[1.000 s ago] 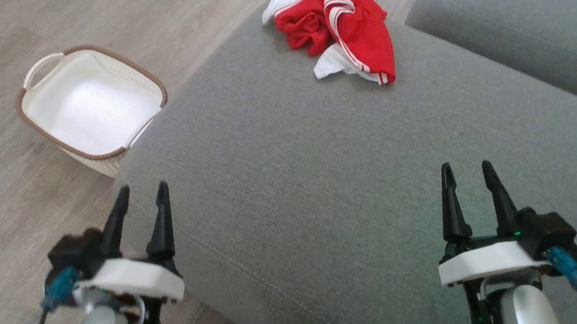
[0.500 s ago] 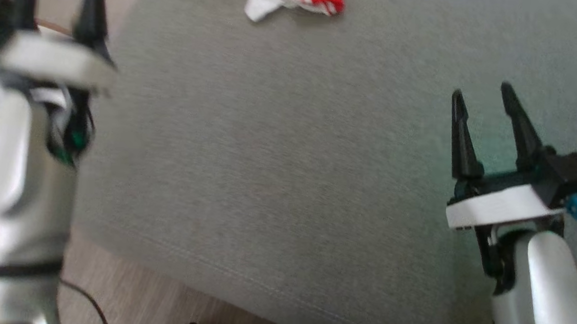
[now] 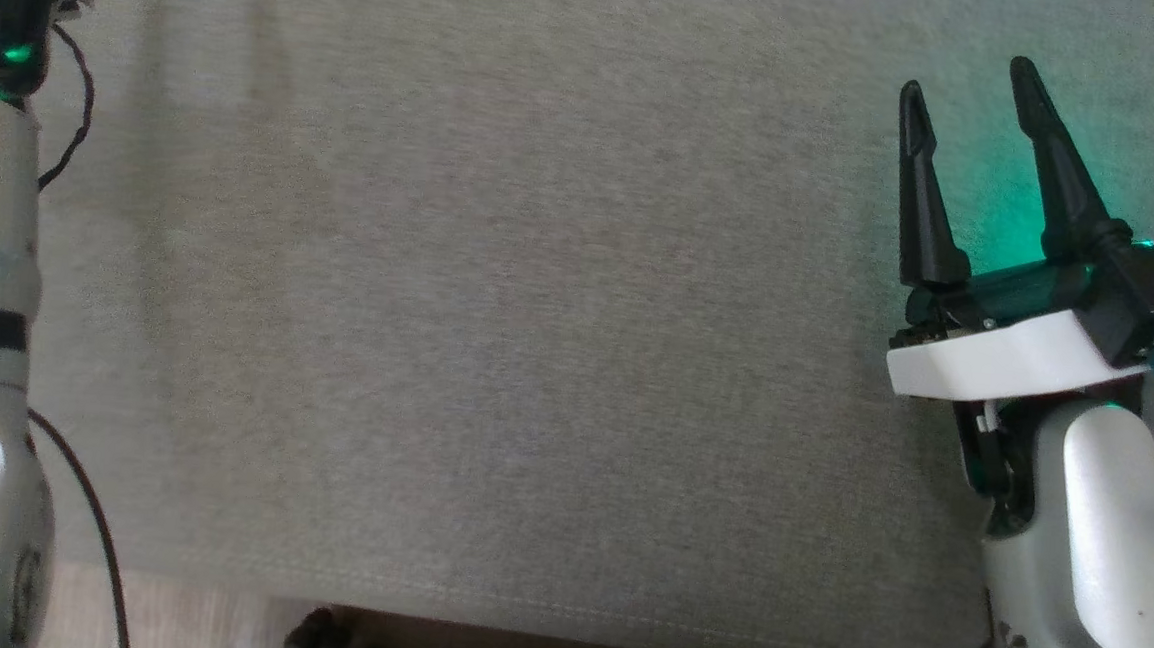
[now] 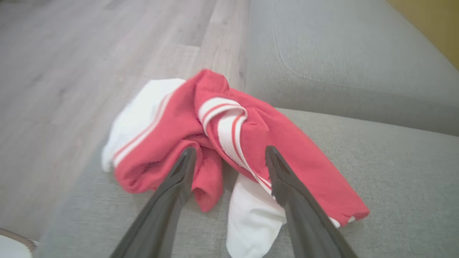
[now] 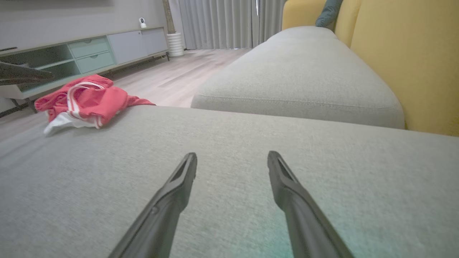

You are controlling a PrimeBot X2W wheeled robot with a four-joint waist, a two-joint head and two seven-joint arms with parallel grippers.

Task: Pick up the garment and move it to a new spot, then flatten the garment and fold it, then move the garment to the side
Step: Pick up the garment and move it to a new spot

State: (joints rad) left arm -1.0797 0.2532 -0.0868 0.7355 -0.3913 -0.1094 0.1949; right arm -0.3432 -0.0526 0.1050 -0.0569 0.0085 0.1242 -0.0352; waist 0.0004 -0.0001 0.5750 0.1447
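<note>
Hovering over the crumpled garment point(image 4: 272, 143), left gripper point(image 4: 230, 150) spread-fingered.
Red knit, white-striped, bunches on woven grey cushion point(image 4: 394, 179); right gripper point(image 5: 232, 154) likewise, tapered fingers point(image 5: 287, 193) apart.

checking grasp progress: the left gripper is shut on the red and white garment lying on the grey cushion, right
No: the left gripper is open, its two fingers spread apart with nothing clamped between them, as the left wrist view shows. The red and white garment does lie on the grey cushion.

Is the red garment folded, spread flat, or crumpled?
Crumpled: the garment lies bunched in a heap on the gray cushion, white parts sticking out.
</note>
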